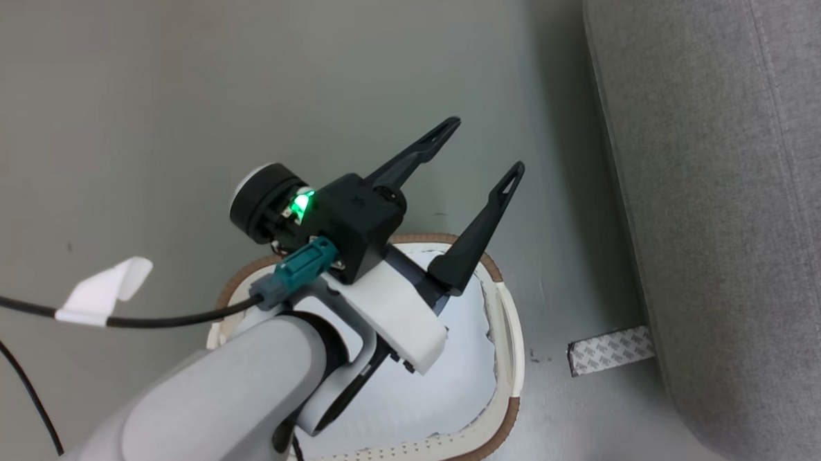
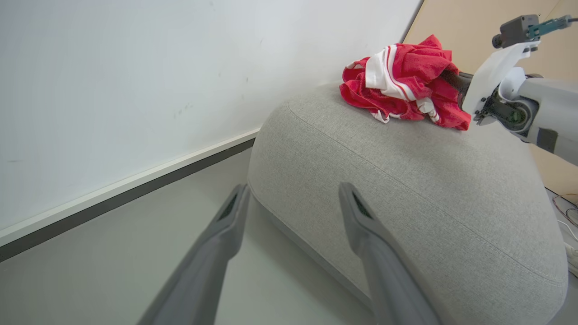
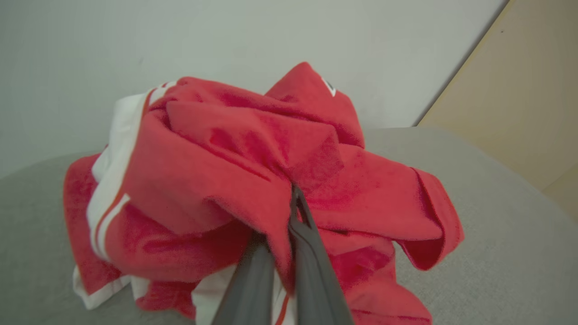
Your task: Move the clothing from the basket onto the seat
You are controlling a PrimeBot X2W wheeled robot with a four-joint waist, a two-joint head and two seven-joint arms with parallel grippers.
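Note:
The clothing (image 3: 226, 158), a crumpled red heap with white stripes, lies on the light grey seat (image 3: 496, 225). My right gripper (image 3: 292, 198) is shut on a red fold of it, the fabric pinched between the fingers. From the left wrist view the clothing (image 2: 406, 76) sits at the far end of the seat (image 2: 406, 189), and my right arm (image 2: 519, 99) reaches into it. My left gripper (image 1: 488, 144) hangs open and holds nothing, above the cream basket (image 1: 509, 337) with its brown rim. What shows of the basket's inside is white. The seat (image 1: 728, 210) stands to the basket's right.
A strip of patterned tape (image 1: 610, 350) lies on the grey floor between basket and seat. A black cable with a white tag (image 1: 101, 292) runs off my left wrist. A white wall with dark skirting (image 2: 135, 189) stands behind the seat, with a beige panel (image 2: 474, 22) beside it.

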